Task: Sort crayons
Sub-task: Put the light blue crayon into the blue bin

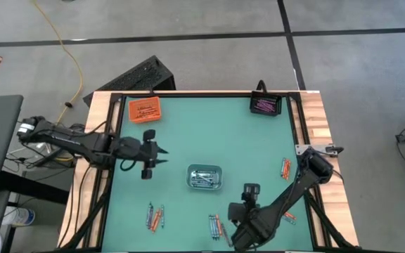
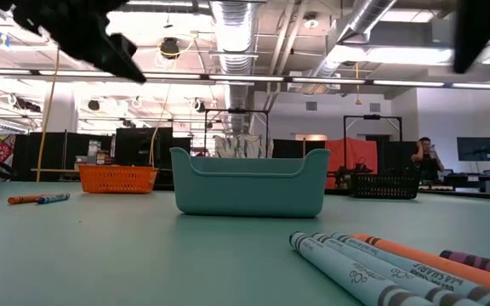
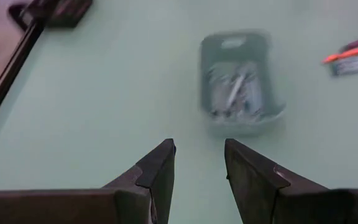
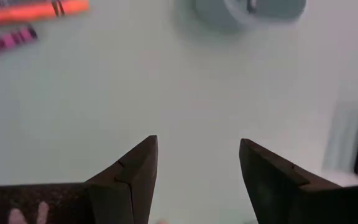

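**Both pincers empty above the green counter, crayons scattered in clusters**

In the high view the left pincer (image 1: 162, 155) hangs over the left centre of the counter (image 1: 188, 133), pointing toward the grey tray (image 1: 204, 177) in the middle. Its wrist view shows the two fingers (image 3: 157, 171) parted by a modest gap with nothing between them, bare green surface beneath and the grey tray (image 3: 240, 84) ahead, holding blue-grey crayons (image 3: 235, 93).

The right pincer (image 1: 250, 188) sits at lower centre right, just right of the grey tray. Its fingers (image 4: 135, 171) stand wide apart and hold nothing.

Loose crayons lie in several groups in the high view: one cluster (image 1: 155, 216) at lower left, another (image 1: 216, 226) at lower centre, and an orange pair (image 1: 285, 168) near the right edge. Purple crayons fill the black tray (image 1: 265, 105) at the upper right corner; the orange tray (image 1: 145, 109) is at upper left.

In the low view, blue, orange and purple crayons (image 2: 381, 263) lie side by side at lower right, with two more (image 2: 37, 199) at far left. A person (image 2: 424, 157) stands in the room beyond.
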Robot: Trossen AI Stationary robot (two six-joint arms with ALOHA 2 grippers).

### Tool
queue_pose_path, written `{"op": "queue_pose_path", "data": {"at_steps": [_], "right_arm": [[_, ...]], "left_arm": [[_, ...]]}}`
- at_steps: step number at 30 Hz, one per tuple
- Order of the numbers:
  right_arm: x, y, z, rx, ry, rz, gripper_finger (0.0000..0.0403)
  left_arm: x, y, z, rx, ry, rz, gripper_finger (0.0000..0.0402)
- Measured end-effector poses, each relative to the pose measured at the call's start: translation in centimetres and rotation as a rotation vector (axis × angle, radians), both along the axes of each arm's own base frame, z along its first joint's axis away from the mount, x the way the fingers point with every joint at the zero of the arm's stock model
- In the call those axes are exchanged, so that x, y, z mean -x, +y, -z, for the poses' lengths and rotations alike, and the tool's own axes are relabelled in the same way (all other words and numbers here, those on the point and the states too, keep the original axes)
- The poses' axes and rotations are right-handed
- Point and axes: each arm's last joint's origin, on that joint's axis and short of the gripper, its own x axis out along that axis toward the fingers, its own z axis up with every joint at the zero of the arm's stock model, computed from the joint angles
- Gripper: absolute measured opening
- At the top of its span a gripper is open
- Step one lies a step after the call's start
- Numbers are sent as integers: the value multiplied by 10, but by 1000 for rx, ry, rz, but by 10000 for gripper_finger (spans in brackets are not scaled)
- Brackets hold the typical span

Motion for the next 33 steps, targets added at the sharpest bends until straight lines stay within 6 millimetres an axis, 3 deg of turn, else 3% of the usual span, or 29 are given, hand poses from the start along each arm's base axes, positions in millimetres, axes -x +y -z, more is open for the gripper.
{"op": "queue_pose_path", "data": {"at_steps": [11, 19, 26, 33], "right_arm": [[38, 32, 5, -96, 22, 173, 219], [95, 63, 26, -142, 156, 388, 219], [142, 89, 28, -144, 67, 527, 215], [161, 92, 43, -110, -73, 552, 191]], "left_arm": [[-26, -44, 8, -37, -97, 200, 130], [-47, -72, 26, -74, -150, 303, 130], [-62, -90, 28, -96, -204, 371, 130], [-88, -119, 17, -115, -231, 485, 130]]}}
